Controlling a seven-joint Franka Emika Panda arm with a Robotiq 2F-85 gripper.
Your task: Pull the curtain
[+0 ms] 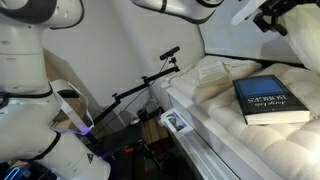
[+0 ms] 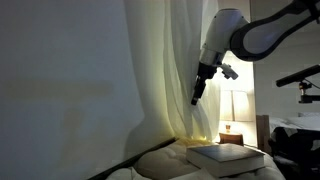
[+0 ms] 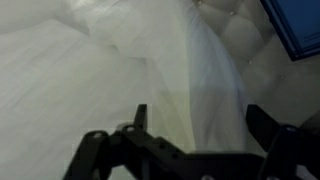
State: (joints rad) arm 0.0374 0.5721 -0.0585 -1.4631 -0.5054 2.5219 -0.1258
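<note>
Bedroom, dim, lamp [image 2: 231,103] lit far right. Curtain [image 2: 160,70] hangs in folds, hem down at bed [image 2: 150,163]. Gripper [image 2: 196,97] points down in front of curtain's right folds. In wrist view I see fingers [image 3: 140,122] spread wide, fabric fold btwn them, nothing clamped. Blue book [image 2: 225,157] lies on bed, near right
</note>
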